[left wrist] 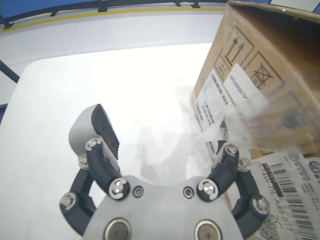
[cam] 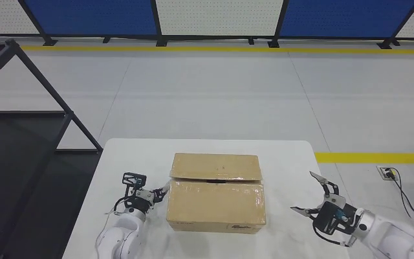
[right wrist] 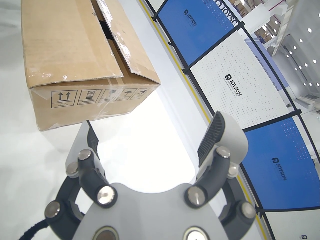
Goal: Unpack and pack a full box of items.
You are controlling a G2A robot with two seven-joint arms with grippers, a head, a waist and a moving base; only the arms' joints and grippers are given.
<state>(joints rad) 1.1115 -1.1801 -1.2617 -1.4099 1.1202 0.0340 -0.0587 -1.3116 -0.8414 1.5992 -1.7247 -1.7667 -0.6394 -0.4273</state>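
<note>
A brown cardboard box point(cam: 217, 194) stands in the middle of the white table point(cam: 284, 158). Its top flaps lie down, with a dark gap along the seam point(right wrist: 105, 29). My left gripper point(cam: 150, 183) is open beside the box's left end, and one finger point(left wrist: 222, 138) is close to the labelled side point(left wrist: 262, 76). A loose strip of clear tape point(left wrist: 240, 116) hangs from that side over this finger. My right gripper point(cam: 304, 192) is open over the table, right of the box and apart from it. Nothing sits between its pads point(right wrist: 212, 136); the box point(right wrist: 75, 51) lies beyond it.
A black metal rack point(cam: 39, 129) stands off the table's left side. Blue and white panel fencing point(cam: 213, 16) lines the far floor behind a yellow line point(cam: 194, 48). A power socket point(cam: 387, 173) lies on the floor to the right. Bare table surface surrounds the box.
</note>
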